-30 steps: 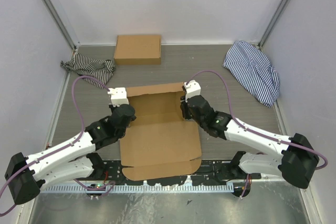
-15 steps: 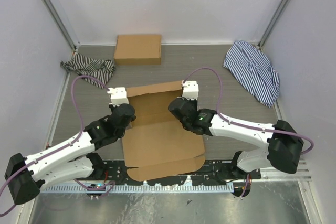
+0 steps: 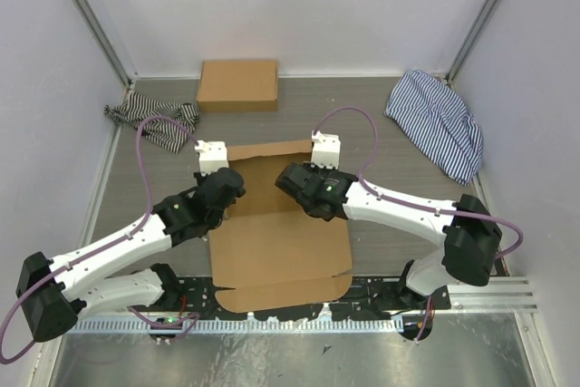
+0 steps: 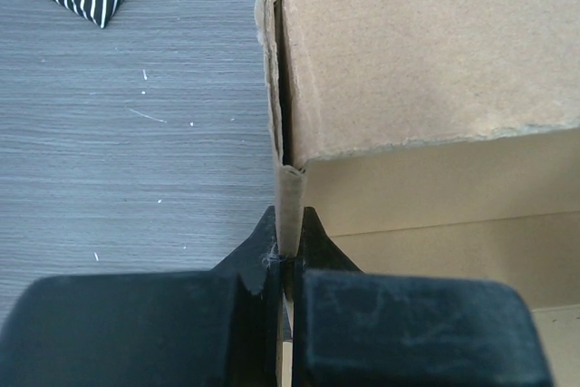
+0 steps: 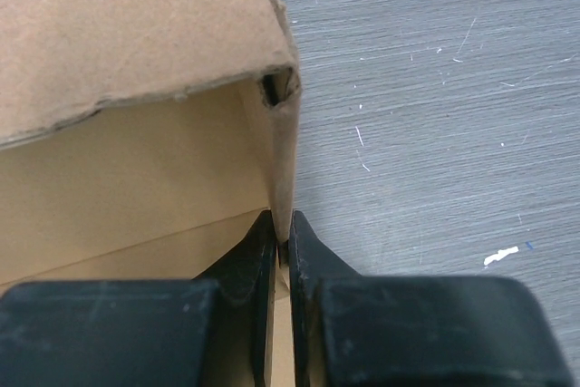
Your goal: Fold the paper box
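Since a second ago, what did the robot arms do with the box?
The right gripper closed on the paper box's right side wall, and its arm swung inward over the box. The left gripper edged farther away, staying clamped on the left wall. The second box, the dark striped cloth and the blue striped cloth stayed put.

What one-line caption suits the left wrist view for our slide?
Left gripper pinching the upright side wall of the paper box on the grey table.
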You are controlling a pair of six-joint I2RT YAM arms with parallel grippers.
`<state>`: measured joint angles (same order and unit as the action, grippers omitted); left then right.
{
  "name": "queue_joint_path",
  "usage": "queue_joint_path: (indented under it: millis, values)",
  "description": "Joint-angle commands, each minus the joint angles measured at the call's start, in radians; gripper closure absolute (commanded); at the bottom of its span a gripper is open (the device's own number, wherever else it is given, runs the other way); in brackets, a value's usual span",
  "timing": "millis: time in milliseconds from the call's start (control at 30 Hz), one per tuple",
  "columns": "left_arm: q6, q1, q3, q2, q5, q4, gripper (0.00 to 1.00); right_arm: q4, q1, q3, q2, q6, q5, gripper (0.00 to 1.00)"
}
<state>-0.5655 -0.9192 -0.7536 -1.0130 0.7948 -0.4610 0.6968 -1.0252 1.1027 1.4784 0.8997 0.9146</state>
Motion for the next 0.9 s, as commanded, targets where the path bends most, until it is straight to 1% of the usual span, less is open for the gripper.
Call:
queue_joint_path:
  millis: [0, 67, 100, 167, 233, 367, 433, 667, 767, 867]
  values:
    - [-0.020, -0.007, -0.043, 0.004, -0.049, -0.019, 0.90, 0.055, 0.010, 0.070, -0.006, 0.037, 0.010, 0.98]
    - [-0.020, -0.007, -0.047, 0.005, -0.056, -0.028, 0.79, 0.066, 0.010, 0.072, -0.004, 0.030, 0.005, 0.98]
    - [-0.021, -0.007, -0.048, 0.007, -0.059, -0.034, 0.76, 0.075, 0.010, 0.075, -0.001, 0.033, 0.003, 0.98]
    - [-0.020, -0.008, -0.053, 0.009, -0.066, -0.049, 0.74, 0.079, 0.013, 0.071, 0.002, 0.034, -0.006, 0.98]
    - [-0.020, -0.006, -0.057, 0.015, -0.076, -0.060, 0.68, 0.079, 0.022, 0.065, 0.003, 0.035, -0.018, 0.99]
    - [-0.020, -0.007, -0.085, 0.029, -0.087, -0.106, 0.59, 0.077, 0.045, 0.054, -0.008, 0.039, -0.048, 0.99]
    - [-0.021, -0.006, -0.108, 0.039, -0.088, -0.133, 0.58, 0.076, 0.071, 0.049, -0.014, 0.039, -0.079, 0.99]
    - [-0.020, -0.006, -0.172, 0.077, -0.103, -0.209, 0.58, 0.048, 0.232, -0.030, -0.052, 0.084, -0.342, 0.99]
    - [-0.023, -0.006, -0.179, 0.104, -0.111, -0.219, 0.58, 0.038, 0.264, -0.069, -0.071, 0.158, -0.423, 0.99]
    - [-0.031, -0.006, -0.204, 0.116, -0.105, -0.254, 0.59, 0.044, 0.268, -0.097, -0.090, 0.292, -0.499, 0.99]
